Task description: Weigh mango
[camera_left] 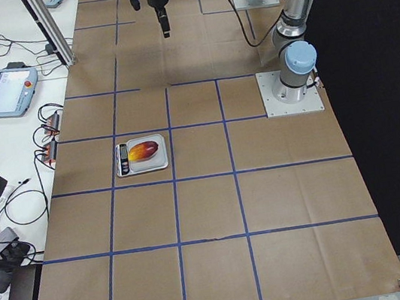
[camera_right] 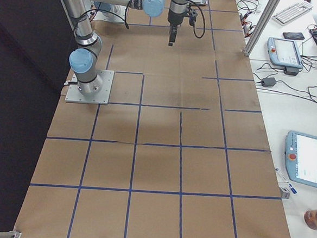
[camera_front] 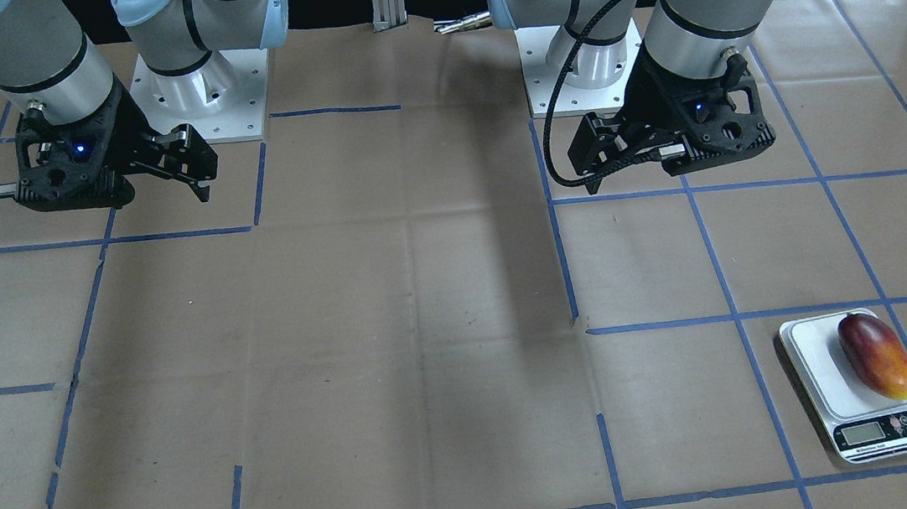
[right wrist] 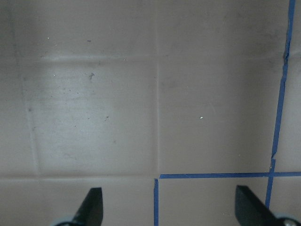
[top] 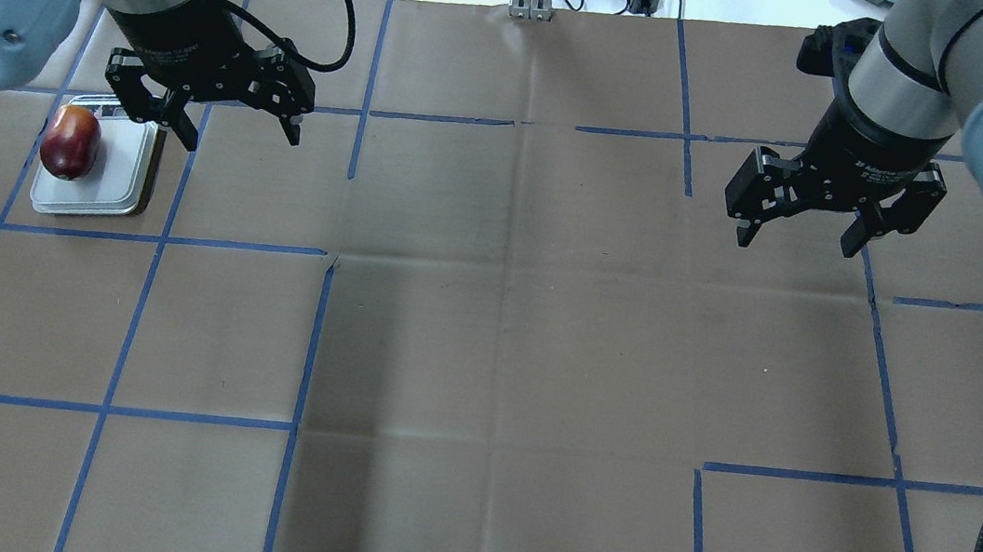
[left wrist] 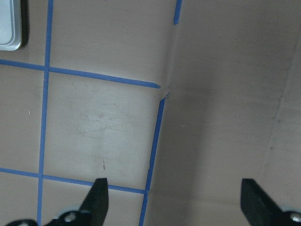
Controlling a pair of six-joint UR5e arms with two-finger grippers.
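The mango (camera_front: 877, 357), glossy dark red fading to orange-yellow, lies on the white plate of the kitchen scale (camera_front: 813, 373), towards the plate's edge. It also shows in the overhead view (top: 70, 142) and the exterior left view (camera_left: 143, 150). My left gripper (top: 241, 137) is open and empty, raised above the table and apart from the scale (top: 115, 174). In the left wrist view (left wrist: 174, 202) only bare paper lies between its fingers, with the scale's corner (left wrist: 9, 28) at the top left. My right gripper (top: 796, 241) is open and empty over the other half of the table.
Brown paper with a grid of blue tape (top: 315, 339) covers the table. The scale's display (camera_front: 860, 435) faces the operators' side. Tablets (camera_left: 6, 82) and cables lie on a side bench beyond the table's edge.
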